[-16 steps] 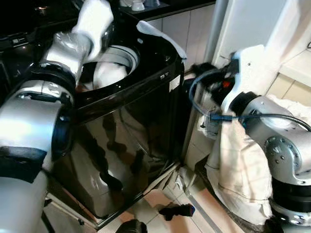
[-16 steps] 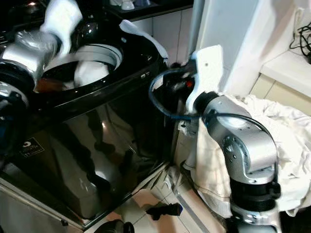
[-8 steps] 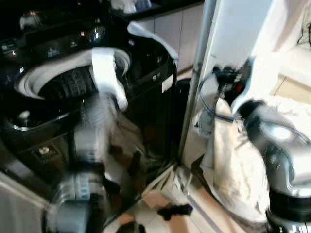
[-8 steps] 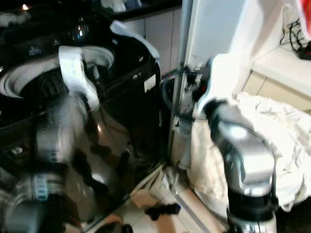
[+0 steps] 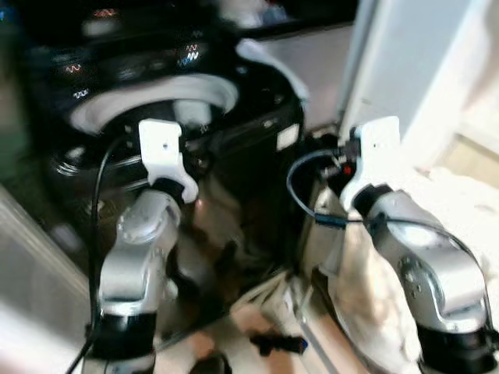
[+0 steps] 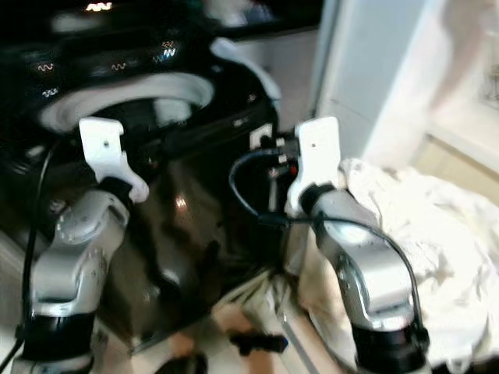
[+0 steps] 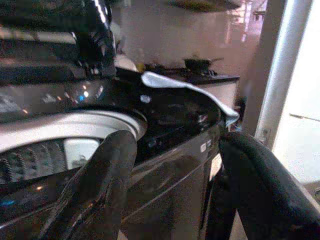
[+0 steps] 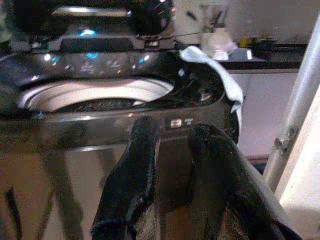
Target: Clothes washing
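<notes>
Both arms are raised before the black washing machine (image 5: 234, 156). The left hand (image 7: 175, 190) is spread and empty; the right hand (image 8: 170, 175) is slightly parted. White laundry (image 6: 421, 234) lies heaped beside the right arm.

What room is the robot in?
Probably a laundry corner beside a kitchen. A black top-loading washing machine stands open, white laundry is piled beside it, and a pan on a stove shows behind.

The right gripper (image 8: 167, 175) (fingers slightly parted) faces the black washing machine (image 8: 115, 120), drum open.
</notes>
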